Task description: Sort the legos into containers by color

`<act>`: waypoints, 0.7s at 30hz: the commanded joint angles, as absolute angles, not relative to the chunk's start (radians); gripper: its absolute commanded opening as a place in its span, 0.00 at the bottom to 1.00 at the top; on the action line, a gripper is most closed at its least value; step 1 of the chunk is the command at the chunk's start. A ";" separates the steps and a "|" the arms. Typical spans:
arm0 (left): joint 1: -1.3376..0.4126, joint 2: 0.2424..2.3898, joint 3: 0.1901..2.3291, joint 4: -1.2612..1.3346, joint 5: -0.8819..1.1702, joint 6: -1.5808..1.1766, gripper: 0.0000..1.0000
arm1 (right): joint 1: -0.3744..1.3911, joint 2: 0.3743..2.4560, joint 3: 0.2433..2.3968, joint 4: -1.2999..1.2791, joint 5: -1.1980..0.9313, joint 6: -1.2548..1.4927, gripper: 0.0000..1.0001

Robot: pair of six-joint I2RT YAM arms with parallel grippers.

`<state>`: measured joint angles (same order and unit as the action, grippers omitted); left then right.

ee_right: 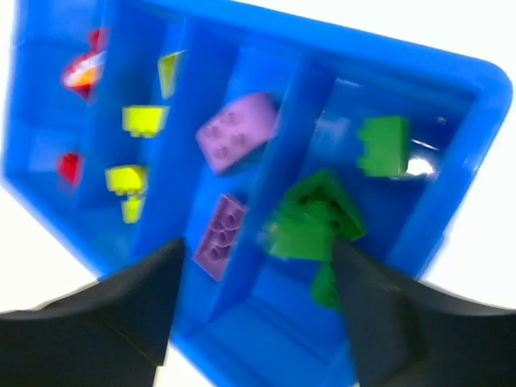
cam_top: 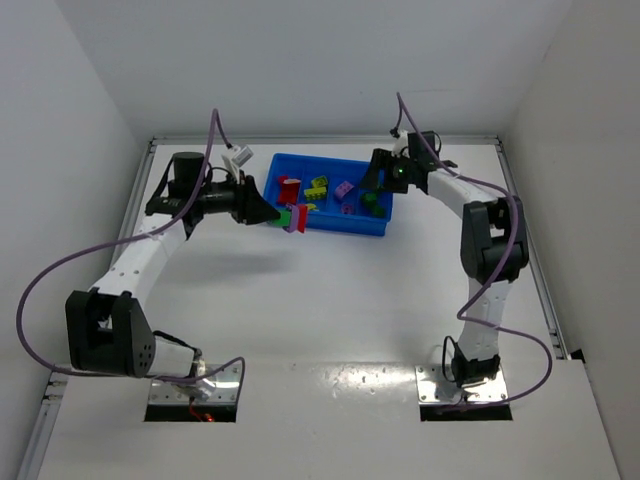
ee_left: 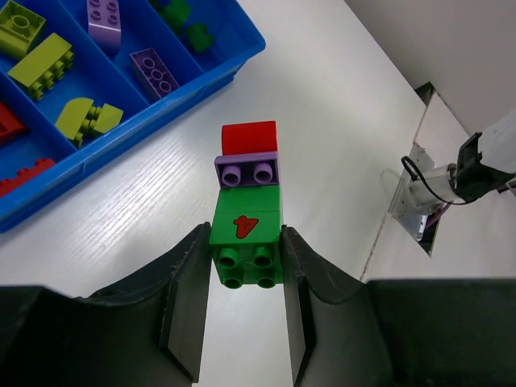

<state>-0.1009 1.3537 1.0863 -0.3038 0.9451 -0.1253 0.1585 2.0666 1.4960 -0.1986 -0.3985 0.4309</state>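
— What has the left tool (ee_left: pixel 246 260) got?

— It's pinching a strip (ee_left: pixel 247 193) of three bricks. The green one, with a red mark on it, sits between the fingers (ee_left: pixel 187 282), which press on its two sides. A purple one is joined to that, and a red one is at the far end.

— Where's it holding that?

— Over bare surface (ee_left: pixel 339 105), just outside the tray (ee_left: pixel 121 133). From above it's by the tray's near left corner. No part of the strip is in a compartment.

— And the right tool (ee_right: pixel 258 250)?

— Spread wide over the right end of the tray. Its own camera is blurred, but there's a gap on each side of the green bricks under it, so it's pinching nothing that I can see.

— What's in the tray?

— Four compartments side by side. From the left there are red bricks (ee_right: pixel 68 165), then yellow bricks (ee_right: pixel 143 119), then purple bricks (ee_right: pixel 235 131), then green bricks (ee_right: pixel 385 145). One green piece is right under the spread fingers. With the blur I can't tell whether it's lying on the tray floor or on the other greens.

— Are the two arms close together?

— No, well apart, one at each end of the tray.
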 commanded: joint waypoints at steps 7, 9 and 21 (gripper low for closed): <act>-0.054 1.499 1.129 -0.079 1.282 -0.334 0.04 | 0.092 1.918 1.291 0.199 -1.047 0.721 0.82; -0.054 1.526 1.152 -0.055 1.337 -0.350 0.04 | 0.107 1.882 1.212 0.382 -1.162 0.820 0.82; -0.146 1.657 1.284 -0.055 1.428 -0.391 0.04 | 0.273 1.756 1.089 0.531 -1.247 0.951 0.79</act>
<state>-0.1150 1.6588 1.2388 -0.0994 1.3571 -0.3798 0.2481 1.8019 1.0843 0.4145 -1.1946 0.9108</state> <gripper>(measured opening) 0.414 0.794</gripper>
